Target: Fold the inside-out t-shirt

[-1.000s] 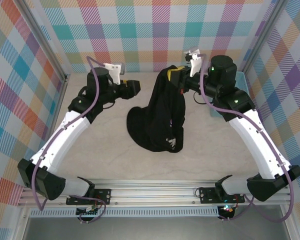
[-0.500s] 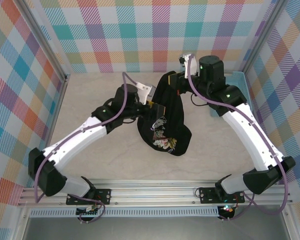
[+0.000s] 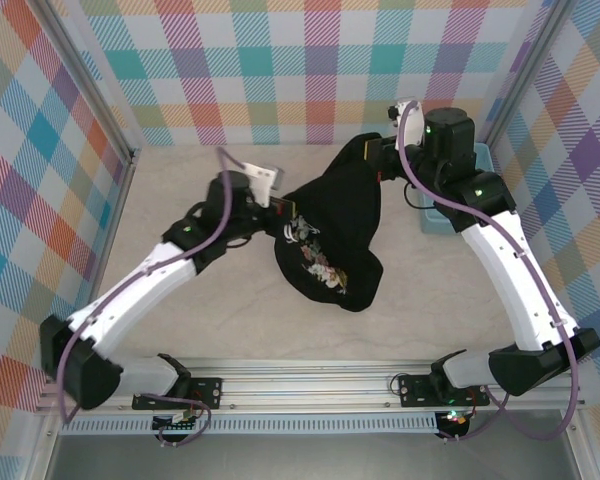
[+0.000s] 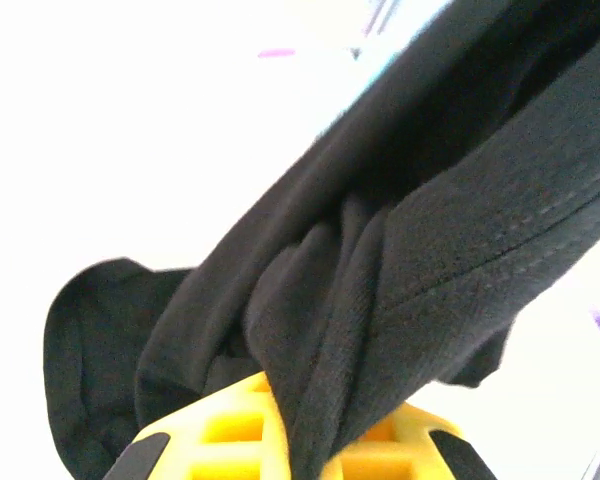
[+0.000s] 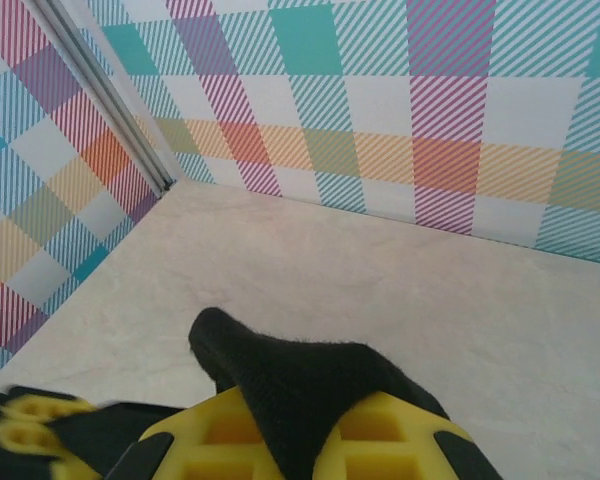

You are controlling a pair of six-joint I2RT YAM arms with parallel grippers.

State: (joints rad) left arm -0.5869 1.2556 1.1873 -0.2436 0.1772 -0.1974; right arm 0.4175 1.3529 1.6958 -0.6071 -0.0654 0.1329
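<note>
The inside-out t-shirt [image 3: 332, 235] is held up at the centre of the top view, stretched between the left hand [image 3: 280, 208], left of centre, and the right hand [image 3: 377, 152], upper right. Both hands are clamped on its black cloth. A light-blue basket [image 3: 435, 222] is seen at the right edge of the table [image 3: 430, 300].

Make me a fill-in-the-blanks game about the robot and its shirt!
The t-shirt stretched between the two hands is ____. The left hand is ____ on the cloth. The right hand holds the shirt's end ____ the table. The light-blue basket sits beside the ____ arm.
Missing words: black, shut, above, right.
</note>
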